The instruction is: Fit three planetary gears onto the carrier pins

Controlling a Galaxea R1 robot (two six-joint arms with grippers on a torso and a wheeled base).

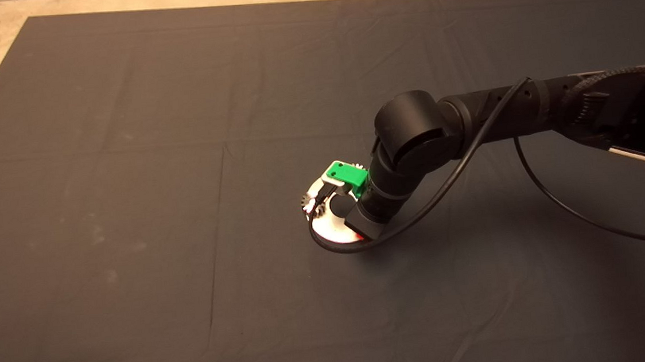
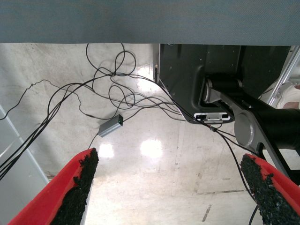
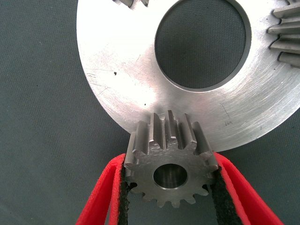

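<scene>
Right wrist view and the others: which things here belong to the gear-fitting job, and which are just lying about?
Job:
- gear, clamped in the right gripper over the disc's edge
- disc with its central hole
- two more gears at the disc's rim

Lying about:
- left gripper, parked and open over the floor
- floor cables
- small grey box

A dark mat (image 1: 127,190) covers the tabletop, creased in long straight folds. Beyond the mat's edge lies a pale glossy floor (image 2: 154,164), with thin black cables (image 2: 93,89) tangled across it and a small grey box (image 2: 110,126) among those cables.
</scene>
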